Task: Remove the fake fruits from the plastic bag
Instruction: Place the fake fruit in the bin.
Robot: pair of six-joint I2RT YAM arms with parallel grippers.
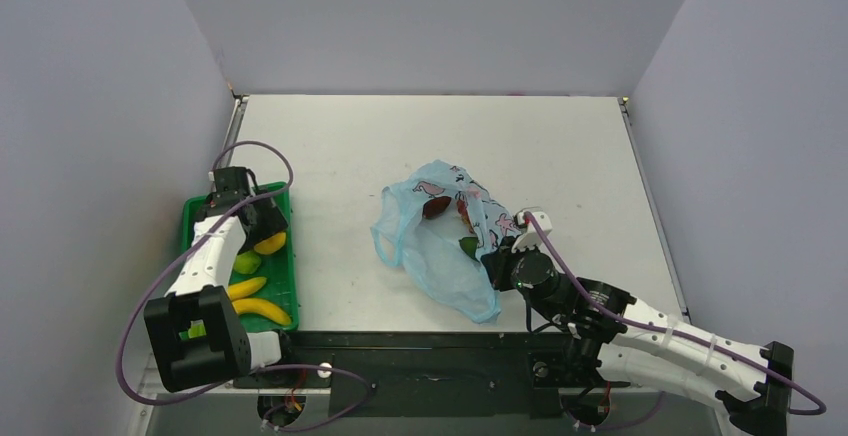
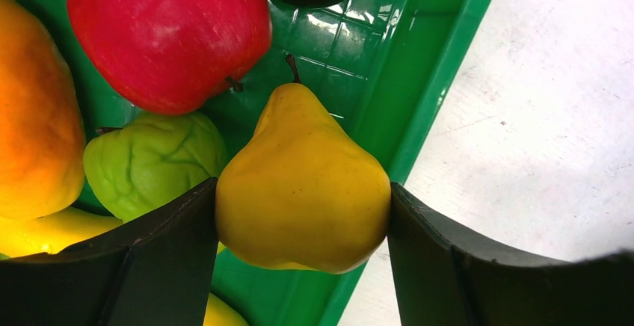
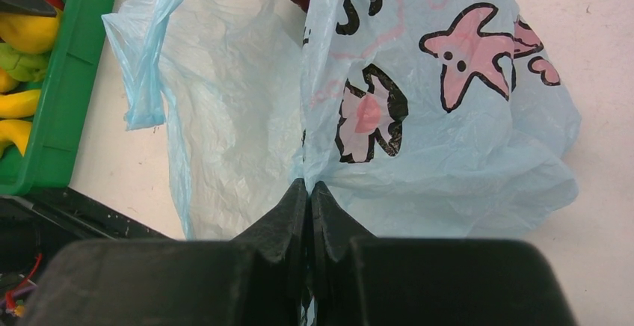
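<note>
R arm, nearest: right gripper [image 3: 308, 191] is closed flat, nipping a fold of the plastic bag [image 3: 448, 131] at its near edge. Prob an anchor, so the thin film doesn't slide or lift while fruit comes out.

Bag lies slumped mid tabletop [image 1: 420, 136], mouth and loop handles spread toward the L.

L side, a bit farther: left gripper [image 2: 300, 190] is about half open, both fingers pressing the sides of a yellow pear [image 2: 299, 139]. It hangs stem-away over the green tray [image 2: 441, 79], just inside the rim on the bag side. Looks like a drop-off, tray = collection spot. Can't tell if the pear rests on the tray floor or hangs above it.

Beside it in the tray: red apple [image 2: 168, 31], lumpy green fruit [image 2: 153, 161], orange fruit [image 2: 34, 117], bananas [image 1: 258, 308] at the near end.

Farther in the bag: maroon fruit [image 1: 436, 207] and a dark green one [image 1: 468, 246] show through the film, so not done. No grapes in view.
</note>
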